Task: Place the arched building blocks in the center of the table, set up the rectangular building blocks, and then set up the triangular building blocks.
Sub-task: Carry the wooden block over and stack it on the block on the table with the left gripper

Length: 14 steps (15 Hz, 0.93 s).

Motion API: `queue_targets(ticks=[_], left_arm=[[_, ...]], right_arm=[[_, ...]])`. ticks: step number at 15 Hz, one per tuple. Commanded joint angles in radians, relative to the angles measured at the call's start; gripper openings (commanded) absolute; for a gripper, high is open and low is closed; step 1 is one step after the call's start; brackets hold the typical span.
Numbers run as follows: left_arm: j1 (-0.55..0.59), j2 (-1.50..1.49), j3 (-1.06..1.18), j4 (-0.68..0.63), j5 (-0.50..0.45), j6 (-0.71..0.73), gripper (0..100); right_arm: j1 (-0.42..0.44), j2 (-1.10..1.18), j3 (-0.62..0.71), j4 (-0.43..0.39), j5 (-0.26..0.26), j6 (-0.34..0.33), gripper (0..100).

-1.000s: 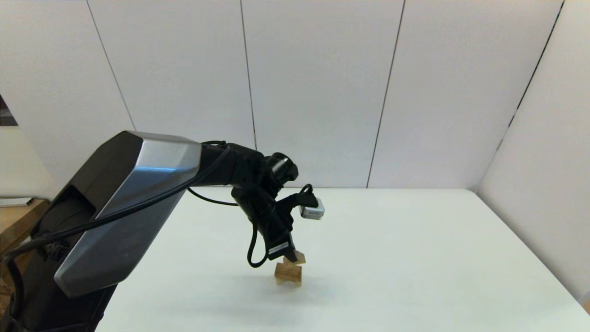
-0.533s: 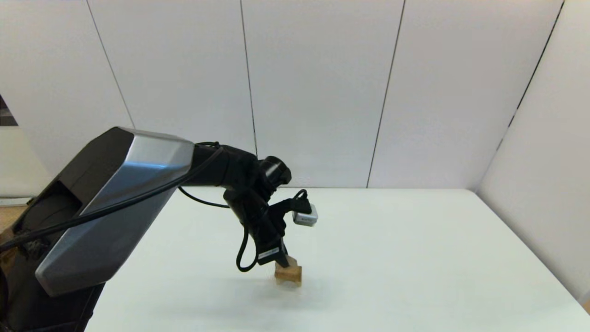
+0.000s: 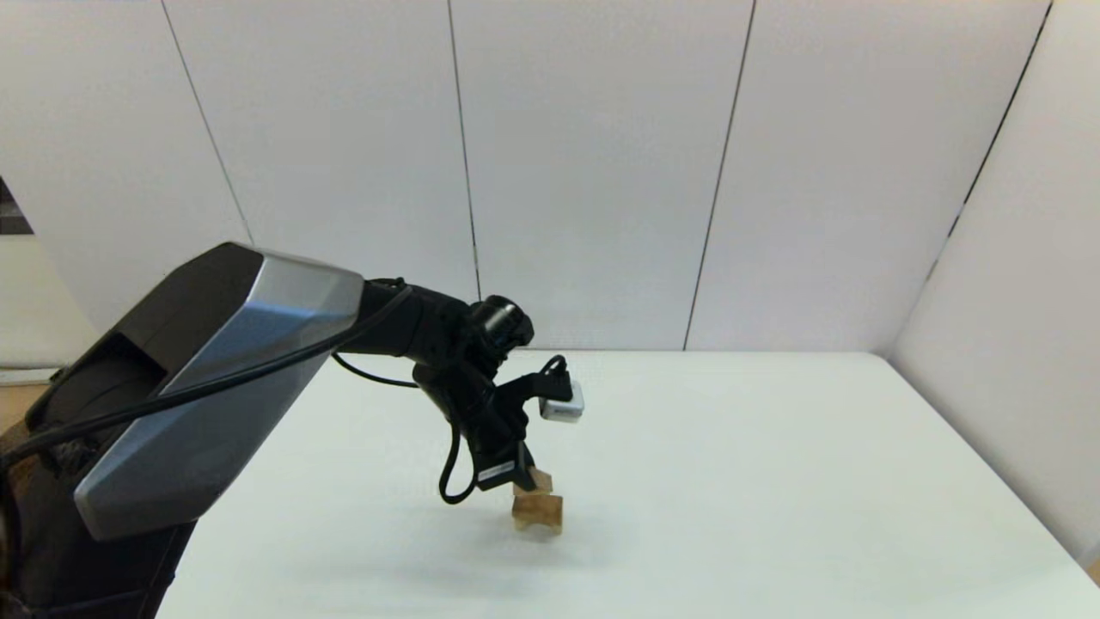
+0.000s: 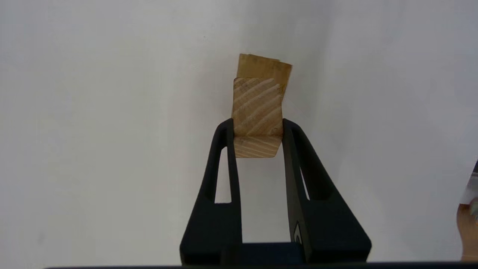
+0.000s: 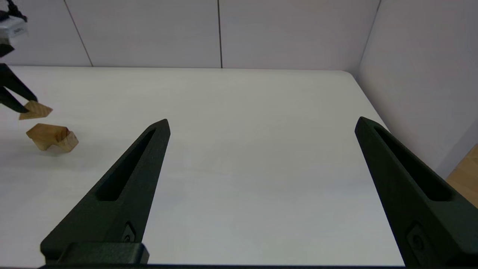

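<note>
The arched block [image 3: 538, 512] sits near the middle of the white table [image 3: 730, 481], its notch showing in the right wrist view [image 5: 52, 137]. My left gripper [image 3: 526, 481] is shut on the triangular block [image 3: 540, 479], a wooden prism held tilted just above the arch. In the left wrist view the prism [image 4: 257, 108] is clamped between both fingers [image 4: 228, 149], and the arch [image 4: 265, 67] shows beyond it. My right gripper [image 5: 262, 120] is open and empty, outside the head view.
White wall panels stand behind the table and along its right side. A brown shape [image 4: 467, 231] shows at the edge of the left wrist view; I cannot tell what it is.
The left arm has moved slightly to the left, keeping the triangular block above the arch. The arch has not moved.
</note>
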Motion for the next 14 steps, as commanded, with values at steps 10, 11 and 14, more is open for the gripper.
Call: queue_targets(ticks=[10,11,14], left_arm=[[-0.010,0.059,-0.014,-0.010,0.006,0.001,0],[-0.014,0.061,-0.014,-0.026,0.006,0.001,0],[-0.028,0.070,-0.016,-0.042,0.009,-0.011,0]], right_arm=[[0.001,0.000,0.000,0.000,0.000,0.000,100],[0.000,0.000,0.000,0.000,0.000,0.000,100],[0.000,0.000,0.000,0.000,0.000,0.000,100]])
